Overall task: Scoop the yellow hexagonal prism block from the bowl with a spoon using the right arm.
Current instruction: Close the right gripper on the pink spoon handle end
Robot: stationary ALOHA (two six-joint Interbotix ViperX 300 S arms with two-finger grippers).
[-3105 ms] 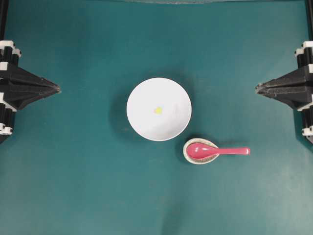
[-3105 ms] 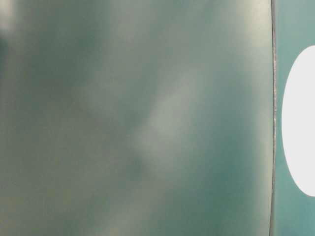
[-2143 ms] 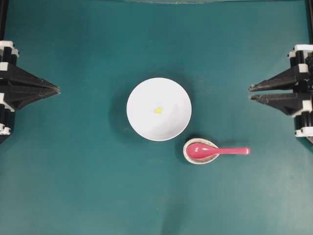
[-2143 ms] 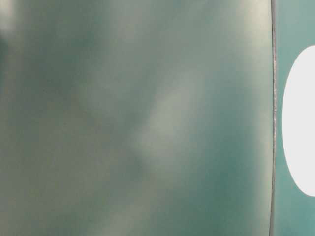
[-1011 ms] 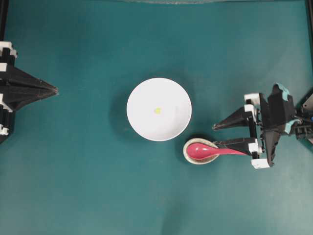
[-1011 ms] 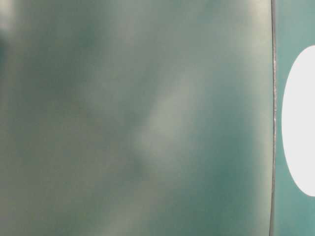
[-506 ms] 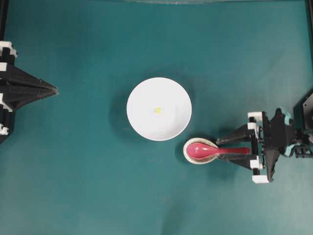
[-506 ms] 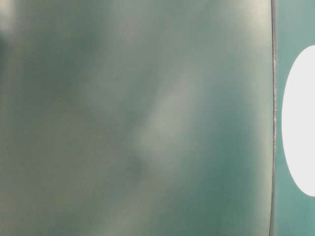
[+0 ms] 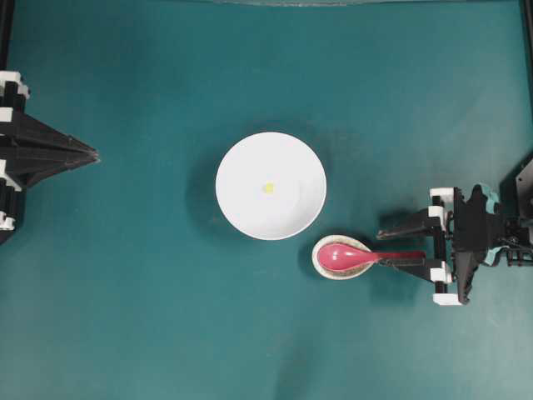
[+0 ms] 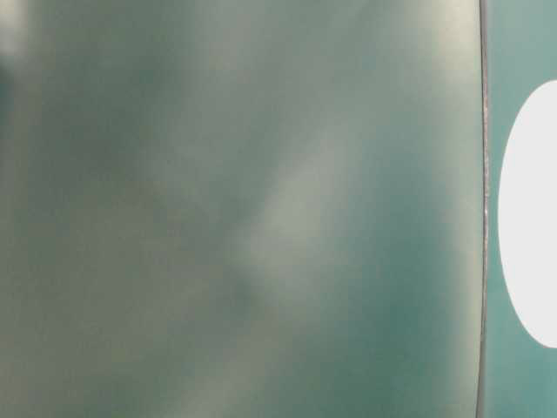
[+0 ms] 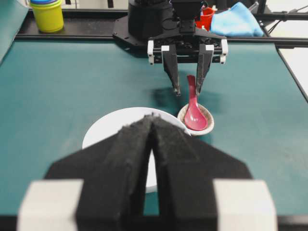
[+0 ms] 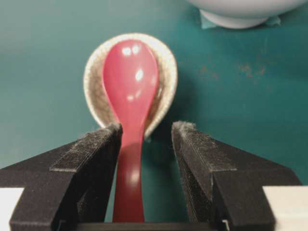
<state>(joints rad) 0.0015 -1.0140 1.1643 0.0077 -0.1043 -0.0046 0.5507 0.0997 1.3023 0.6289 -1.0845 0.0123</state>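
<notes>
Pink-red and glossy, the spoon [image 9: 360,256] lies with its scoop in the small speckled dish [image 9: 321,261] on the table, and your right gripper [image 12: 146,133] has its jaws wide open on both sides of the handle, one finger touching or almost touching it, so nothing is gripped yet. The yellow hexagonal prism block [image 9: 268,188] sits untouched near the middle of the white bowl [image 9: 241,158], just beside the dish. Your left gripper [image 9: 93,154] rests far away with jaws closed on nothing; I judge that grasping, lifting and scooping all remain.
</notes>
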